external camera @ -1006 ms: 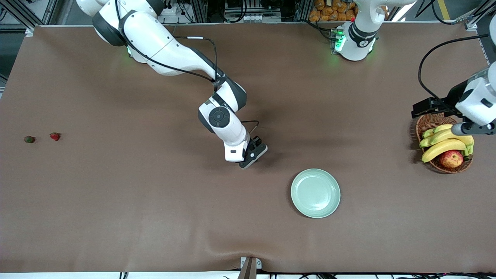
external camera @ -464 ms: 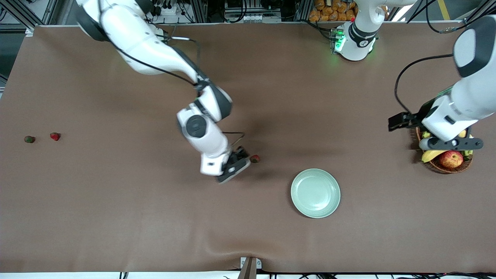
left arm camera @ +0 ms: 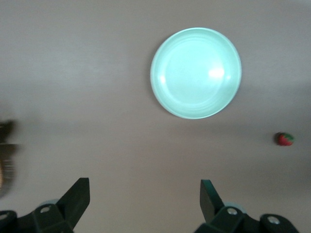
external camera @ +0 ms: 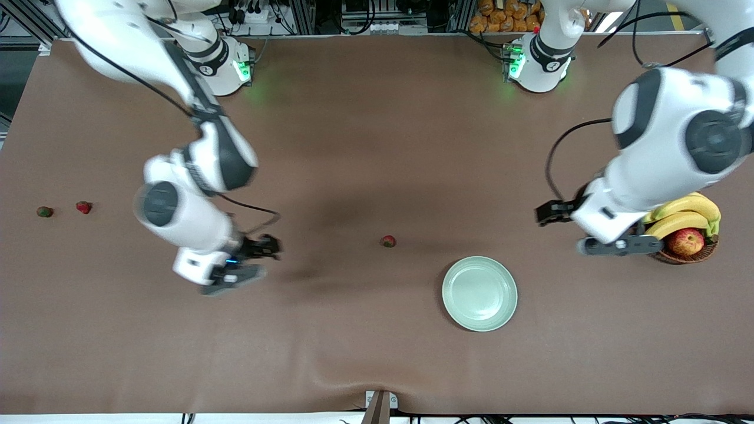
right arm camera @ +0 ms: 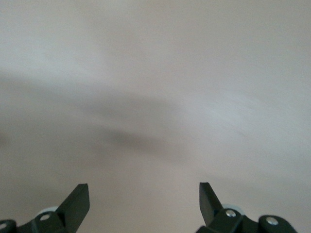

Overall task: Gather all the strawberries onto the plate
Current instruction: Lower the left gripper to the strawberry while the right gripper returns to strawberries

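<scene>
On the brown bench [external camera: 377, 353], the pale green plate [external camera: 479, 293] sits bare near the middle, toward the front camera. One strawberry [external camera: 387, 241] lies on the cloth close to the plate, a little farther from the camera and toward the right arm's end, apart from the rim. Two more berries lie well away at the right arm's end of the bench: a red strawberry [external camera: 83, 206] and, just beside it and closer to the bench edge, a darker strawberry [external camera: 44, 211].

The right gripper [external camera: 235, 274] hangs over bare cloth between the lone berry and the pair, its fingers spread wide and holding nothing; the right wrist view shows only cloth between its fingertips [right arm camera: 77, 204].

The left gripper [external camera: 615, 244] hangs over the bench between the plate and a wicker basket [external camera: 686, 256], fingers released and empty. Its wrist view takes in the plate [left arm camera: 196, 73] and the nearby strawberry [left arm camera: 285, 139].

At the left arm's end, the basket holds bananas [external camera: 686, 215] and an apple [external camera: 686, 241].
</scene>
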Robot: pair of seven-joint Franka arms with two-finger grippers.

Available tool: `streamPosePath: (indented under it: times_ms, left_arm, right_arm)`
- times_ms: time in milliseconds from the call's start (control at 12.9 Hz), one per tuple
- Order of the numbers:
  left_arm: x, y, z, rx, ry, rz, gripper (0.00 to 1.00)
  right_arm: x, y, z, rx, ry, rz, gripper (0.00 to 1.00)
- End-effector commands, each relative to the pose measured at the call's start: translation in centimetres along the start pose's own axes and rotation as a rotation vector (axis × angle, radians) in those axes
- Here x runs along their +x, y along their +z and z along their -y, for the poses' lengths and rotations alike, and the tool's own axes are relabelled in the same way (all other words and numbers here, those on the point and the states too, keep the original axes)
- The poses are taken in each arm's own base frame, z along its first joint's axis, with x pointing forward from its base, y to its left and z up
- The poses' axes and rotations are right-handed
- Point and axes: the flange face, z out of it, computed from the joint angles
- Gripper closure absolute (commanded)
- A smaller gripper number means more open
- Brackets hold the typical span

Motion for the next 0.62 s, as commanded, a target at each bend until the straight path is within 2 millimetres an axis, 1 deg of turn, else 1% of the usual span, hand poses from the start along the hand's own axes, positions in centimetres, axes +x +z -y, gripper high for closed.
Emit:
streamPosePath:
  times_ms: [0,77,155,232,310,464,542]
  left_arm:
    - [0.4,1.6,-3.8,-0.025,-0.015,-0.016,0.0]
    - [0.3,3.0,-5.3,-0.035,-0.018,-0.007,0.0]
    - [0.2,4.3,-6.9,-0.042,-0.011,-0.003,0.0]
    - [-0.1,5.5,-8.6,-0.043,-0.005,-0.007,0.0]
    - [-0.3,6.7,-10.1,-0.044,-0.005,-0.013,0.0]
    - [-0.7,9.4,-13.1,-0.049,-0.002,-0.026,0.0]
    - [-1.0,10.9,-14.6,-0.05,-0.002,-0.03,0.0]
  right_arm:
    - [-4.7,-1.3,-10.6,0.004,0.08,0.07,0.0]
    - [-6.0,-1.4,-15.3,0.009,0.094,0.081,0.0]
    - [-7.7,-1.0,-19.6,0.018,0.097,0.092,0.0]
    - [-9.5,-0.6,-23.3,0.025,0.1,0.098,0.0]
    - [-11.3,-0.1,-26.4,0.033,0.115,0.108,0.0]
    - [-14.9,0.6,-31.3,0.012,0.142,0.138,0.0]
    - [-15.8,0.7,-33.0,-0.03,0.136,0.158,0.0]
